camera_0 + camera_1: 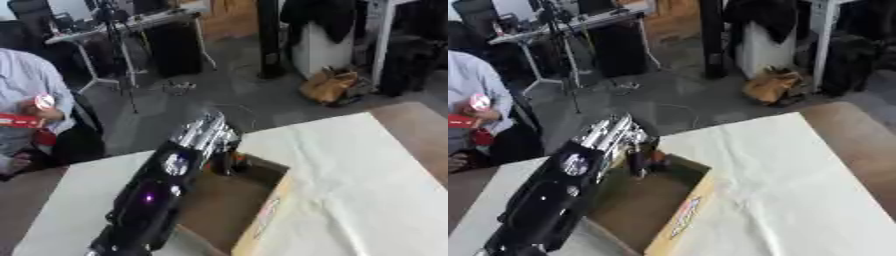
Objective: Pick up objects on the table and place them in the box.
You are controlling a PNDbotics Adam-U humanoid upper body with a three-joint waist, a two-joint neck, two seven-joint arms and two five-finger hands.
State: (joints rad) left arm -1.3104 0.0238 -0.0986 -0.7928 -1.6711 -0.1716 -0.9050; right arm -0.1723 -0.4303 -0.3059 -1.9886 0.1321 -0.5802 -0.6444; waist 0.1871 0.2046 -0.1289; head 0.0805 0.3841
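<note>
Left eye view and right eye view give nearly one picture, tilted, looking down on a desk under a pale cloth. Nearest, at the bottom left, the black left arm comes in and runs up and to the right, shiny, with a small purple light on its casing. Beside it lies an open cardboard box, its brown floor bare where it shows, its near right flap turned outward with a red and white label on it.

Farther along, the arm ends in the left hand, silver on the back, held over the far left corner of the box. Its dark fingers point down into that corner. Just beside them sits a small dark object with an orange or red patch, inside the box by its far wall. Whether the fingers are touching it or merely next to it cannot be told, but they are apart.

To the right of the box the cloth lies plain, stopping short of the far right corner of the desk.

At the left edge a person's hands hold something red and white, well away from the box. The right hand shows in neither view.
</note>
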